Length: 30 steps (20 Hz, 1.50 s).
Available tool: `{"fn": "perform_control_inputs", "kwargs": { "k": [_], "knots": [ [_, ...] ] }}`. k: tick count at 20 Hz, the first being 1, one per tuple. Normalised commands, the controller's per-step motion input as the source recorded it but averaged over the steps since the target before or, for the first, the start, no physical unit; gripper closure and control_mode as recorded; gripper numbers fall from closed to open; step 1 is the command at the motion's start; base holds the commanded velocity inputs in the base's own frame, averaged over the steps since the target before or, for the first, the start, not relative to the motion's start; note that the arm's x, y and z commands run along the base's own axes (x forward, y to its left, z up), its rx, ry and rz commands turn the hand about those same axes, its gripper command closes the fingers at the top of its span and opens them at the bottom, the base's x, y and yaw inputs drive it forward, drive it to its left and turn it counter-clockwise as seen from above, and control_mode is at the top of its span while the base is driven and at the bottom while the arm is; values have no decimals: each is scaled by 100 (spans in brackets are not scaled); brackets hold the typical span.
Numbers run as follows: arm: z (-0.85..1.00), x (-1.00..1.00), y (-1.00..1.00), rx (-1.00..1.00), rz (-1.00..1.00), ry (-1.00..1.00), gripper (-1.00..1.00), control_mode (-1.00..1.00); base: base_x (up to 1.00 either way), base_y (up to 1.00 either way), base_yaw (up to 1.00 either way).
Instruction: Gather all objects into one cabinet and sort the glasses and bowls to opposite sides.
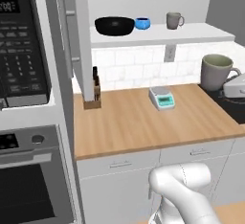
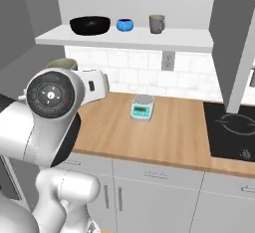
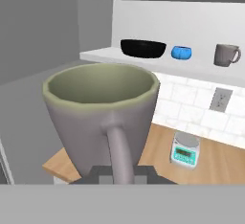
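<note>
Grey-beige mug (image 3: 100,117) looms upright in foreground, handle gripped between dark fingers (image 3: 98,173). Behind, white shelf (image 3: 103,55) carries black bowl (image 3: 143,48), blue bowl (image 3: 181,52), second mug (image 3: 225,54). Scale (image 3: 184,150) sits on wooden table (image 3: 220,163).

**Around my workspace: what sits on and near the worktop**

A small kitchen scale (image 1: 162,97) with a teal display stands on the wooden worktop (image 1: 143,122), near the white tiled backsplash (image 1: 129,70). I see a wall outlet (image 1: 169,52) set in those tiles above it. A knife block (image 1: 94,94) stands at the worktop's left end. Beside that are a microwave (image 1: 21,46) and an oven (image 1: 28,180). A black cooktop (image 2: 231,130) lies flush at the right end. White drawers (image 2: 154,174) run underneath.
</note>
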Motion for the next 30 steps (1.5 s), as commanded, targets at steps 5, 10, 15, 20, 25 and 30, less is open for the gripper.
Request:
{"fn": "perform_control_inputs", "kwargs": {
  "k": [5,10,15,20,25,30],
  "knots": [
    [0,0,0,0,0,0,100,100,97,-2,0],
    [0,0,0,0,0,0,100,100,48,-1,0],
    [0,0,0,0,0,0,100,100,40,0,0],
    [0,0,0,0,0,0,100,100,30,0,0],
    [0,0,0,0,0,0,100,100,7,0,0],
    [1,8,0,0,-2,0,100,-100,5,0,0]
  ]
}}
